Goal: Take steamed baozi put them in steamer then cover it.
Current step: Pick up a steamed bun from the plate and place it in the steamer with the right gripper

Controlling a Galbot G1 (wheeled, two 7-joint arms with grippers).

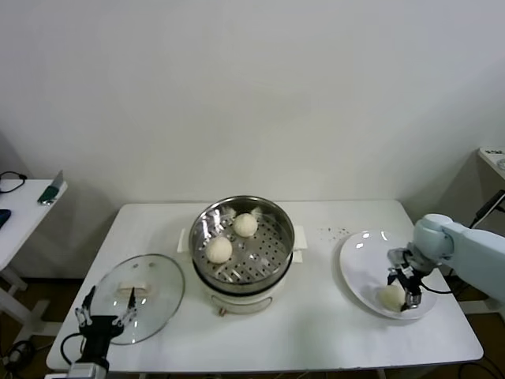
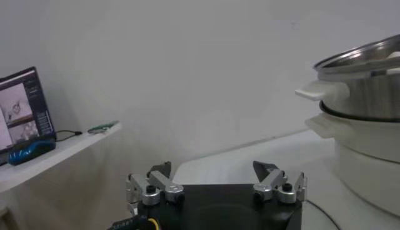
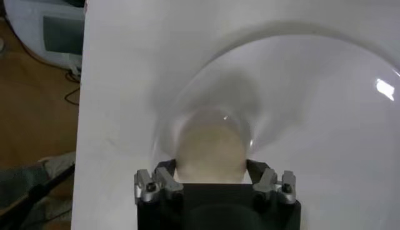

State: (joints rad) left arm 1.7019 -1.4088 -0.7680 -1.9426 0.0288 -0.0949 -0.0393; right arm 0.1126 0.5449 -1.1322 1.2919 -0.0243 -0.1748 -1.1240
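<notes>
The steamer [image 1: 278,217] stands mid-table on its white pot base, with two pale baozi [image 1: 245,225] [image 1: 219,249] on its perforated floor. A third baozi [image 3: 209,147] lies on the white plate [image 1: 359,260] at the right. My right gripper [image 3: 210,169] is down at the plate, its fingers pressed against both sides of that baozi [image 1: 392,297]. The steamer's glass lid [image 1: 158,284] lies flat to the left of the pot. My left gripper [image 1: 104,312] hovers at the lid's near edge, open and holding nothing. The left wrist view shows the steamer [image 2: 369,87] off to one side.
A low side table [image 1: 24,213] stands beyond the table's left end with small devices on it. A few dark specks [image 1: 335,231] lie between the pot and the plate. The plate sits near the table's right end.
</notes>
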